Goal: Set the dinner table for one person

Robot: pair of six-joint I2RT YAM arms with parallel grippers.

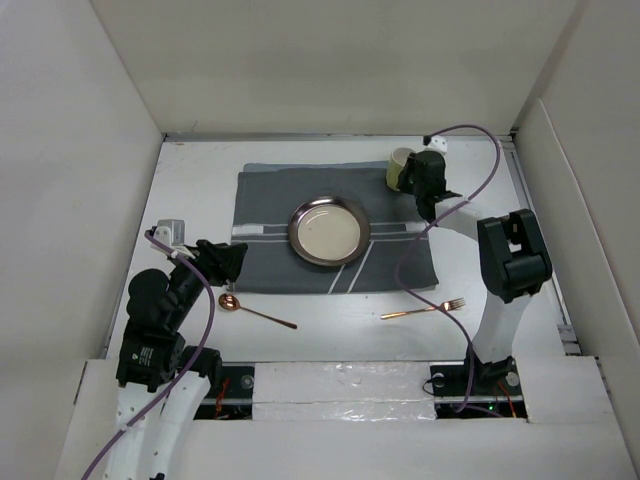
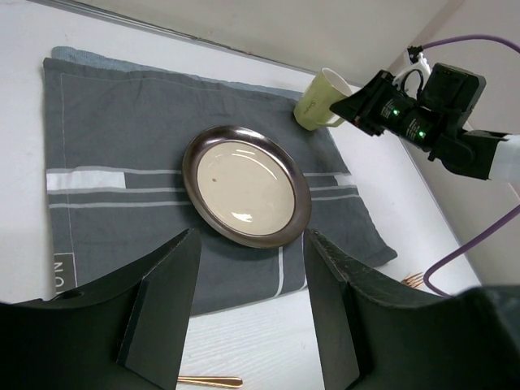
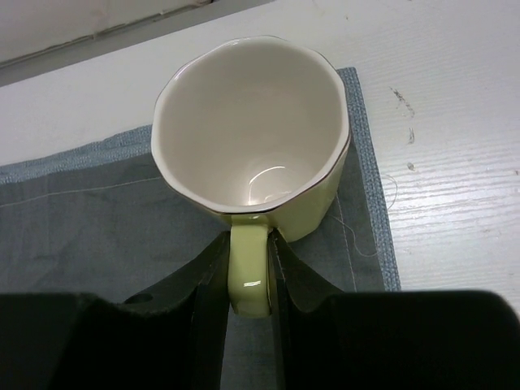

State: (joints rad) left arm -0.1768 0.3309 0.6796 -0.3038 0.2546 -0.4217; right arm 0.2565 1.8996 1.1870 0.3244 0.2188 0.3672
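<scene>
Right fingers (image 3: 199,321) clamp the mug (image 3: 252,122) by its handle, seemingly over the placemat (image 3: 81,215); left fingers (image 2: 162,301) stand apart, empty.

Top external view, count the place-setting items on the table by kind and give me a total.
Placemat: 1
Plate: 1
Mug: 1
Spoon: 1
Fork: 1
Total: 5
</scene>
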